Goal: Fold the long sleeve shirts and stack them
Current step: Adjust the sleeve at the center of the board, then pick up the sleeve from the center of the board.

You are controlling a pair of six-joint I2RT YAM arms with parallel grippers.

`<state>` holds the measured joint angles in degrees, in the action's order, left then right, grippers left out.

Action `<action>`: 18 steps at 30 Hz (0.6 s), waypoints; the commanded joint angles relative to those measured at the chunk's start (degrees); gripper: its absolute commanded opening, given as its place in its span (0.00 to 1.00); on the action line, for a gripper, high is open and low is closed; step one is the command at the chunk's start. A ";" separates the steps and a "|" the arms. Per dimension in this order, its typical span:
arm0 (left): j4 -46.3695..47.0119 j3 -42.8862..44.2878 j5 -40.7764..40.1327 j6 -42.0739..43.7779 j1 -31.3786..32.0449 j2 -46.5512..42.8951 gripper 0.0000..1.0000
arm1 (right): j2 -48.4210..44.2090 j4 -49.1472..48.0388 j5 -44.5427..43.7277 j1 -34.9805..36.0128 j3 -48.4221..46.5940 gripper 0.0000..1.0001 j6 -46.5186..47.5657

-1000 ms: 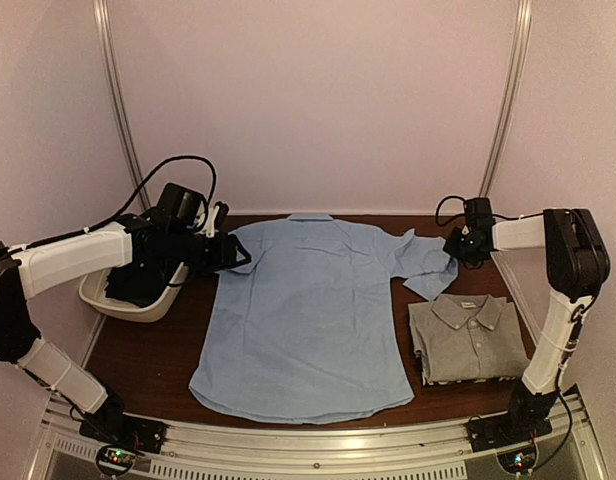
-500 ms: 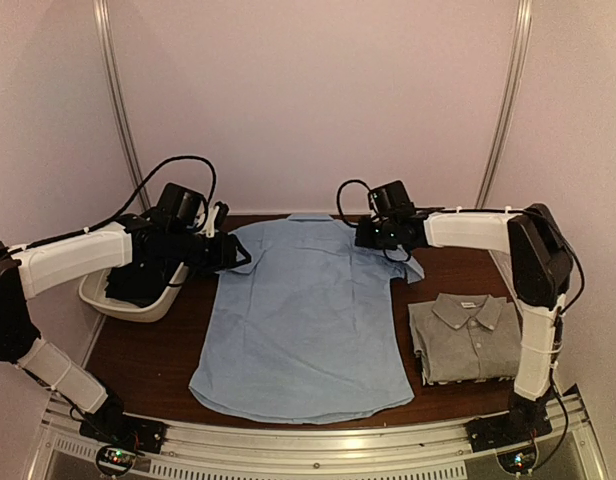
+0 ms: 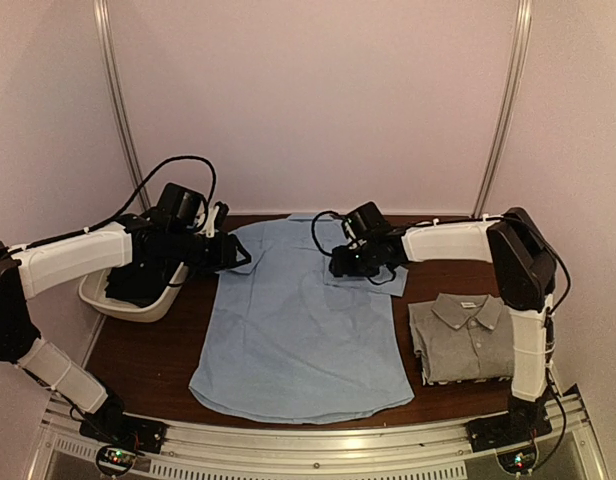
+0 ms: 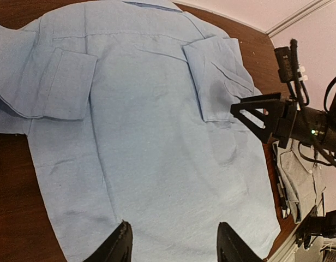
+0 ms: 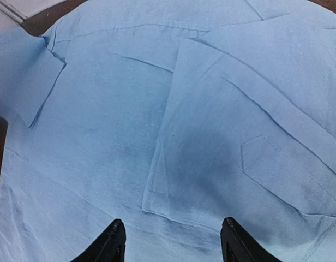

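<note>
We are looking down on a dark brown table [image 3: 148, 360] enclosed by pale walls [image 3: 308, 100]. The light blue shirt [image 3: 303, 330] is lying flat mid-table with its sleeves folded in, and the grey shirt [image 3: 468, 335] is sitting folded to its right. The left gripper [image 4: 173, 243] and right gripper [image 5: 173, 240] are hovering above the blue cloth, fingers spread and empty.

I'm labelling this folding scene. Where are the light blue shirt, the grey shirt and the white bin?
light blue shirt [image 3: 298, 340], top view, middle of body
grey shirt [image 3: 468, 345], top view, folded front
white bin [image 3: 138, 305], top view, near wall
</note>
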<state>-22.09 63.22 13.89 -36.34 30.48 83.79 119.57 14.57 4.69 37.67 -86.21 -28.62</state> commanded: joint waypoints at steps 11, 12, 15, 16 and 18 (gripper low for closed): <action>2.07 -0.97 0.63 0.04 0.19 -1.57 0.54 | -14.55 -8.45 7.68 -15.67 17.72 0.70 -1.22; 2.12 -0.99 0.66 0.04 0.19 -1.65 0.54 | -14.88 -9.05 8.42 -16.56 18.62 0.70 -1.13; 2.09 -1.08 0.53 0.04 0.19 -1.78 0.54 | -15.24 -10.74 10.56 -18.92 20.69 0.72 -0.79; 2.13 -1.08 0.54 0.04 0.19 -1.77 0.54 | -15.20 -11.38 11.29 -19.60 21.33 0.73 -0.72; 2.11 -1.08 0.64 0.05 0.19 -1.70 0.54 | -14.60 -12.41 13.29 -20.73 22.21 0.74 -0.45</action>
<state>-22.00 62.65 14.02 -36.34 30.48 83.79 106.30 6.31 12.84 18.55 -65.58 -29.30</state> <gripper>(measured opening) 0.538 0.732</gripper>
